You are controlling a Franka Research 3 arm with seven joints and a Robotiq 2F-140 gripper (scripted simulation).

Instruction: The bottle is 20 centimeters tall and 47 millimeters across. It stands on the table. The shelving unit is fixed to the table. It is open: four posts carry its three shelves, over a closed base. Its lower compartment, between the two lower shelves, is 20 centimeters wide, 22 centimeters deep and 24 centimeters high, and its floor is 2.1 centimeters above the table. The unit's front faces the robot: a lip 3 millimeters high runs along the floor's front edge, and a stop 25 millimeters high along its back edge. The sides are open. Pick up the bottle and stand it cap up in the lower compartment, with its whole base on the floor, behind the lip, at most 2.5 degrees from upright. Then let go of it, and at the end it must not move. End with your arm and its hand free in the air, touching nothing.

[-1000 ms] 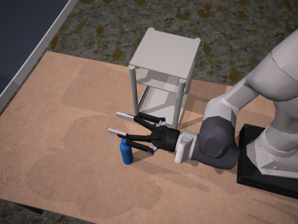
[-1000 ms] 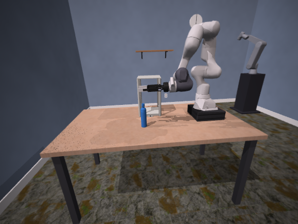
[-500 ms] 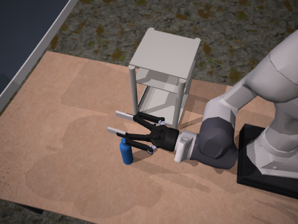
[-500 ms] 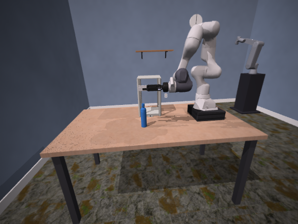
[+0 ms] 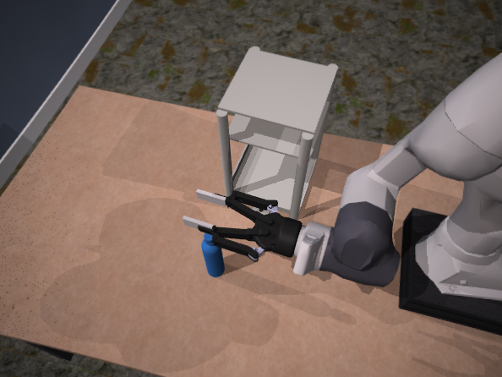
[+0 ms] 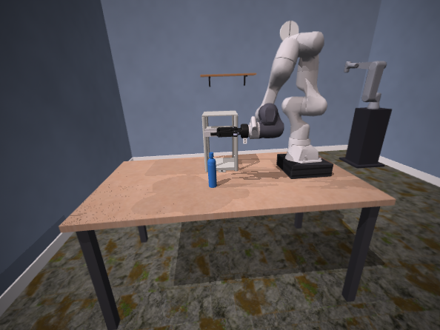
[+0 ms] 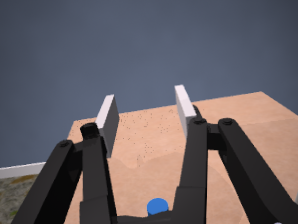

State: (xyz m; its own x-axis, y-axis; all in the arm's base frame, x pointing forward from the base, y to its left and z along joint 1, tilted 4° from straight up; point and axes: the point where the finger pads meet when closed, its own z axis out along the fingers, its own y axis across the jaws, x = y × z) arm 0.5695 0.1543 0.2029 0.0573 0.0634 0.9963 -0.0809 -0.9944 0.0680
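Note:
The blue bottle (image 5: 213,259) (image 6: 212,174) stands upright on the table (image 5: 106,169) (image 6: 296,196), in front and to the left of the shelving unit (image 5: 279,89) (image 6: 219,113). In the wrist view only its cap (image 7: 157,207) shows, low between the finger links. My gripper (image 5: 192,208) (image 6: 212,132) (image 7: 146,103) lies level, fingers pointing away from the robot's base, well above the bottle's cap. It is partly open and holds nothing. The lower compartment floor (image 5: 270,177) (image 6: 224,165) is bare.
The unit's front left post (image 5: 225,152) stands close beside the far finger. The robot's black base (image 5: 444,304) (image 6: 307,168) sits at the table's right. A second arm on a dark pedestal (image 6: 367,137) stands on the floor beyond the table.

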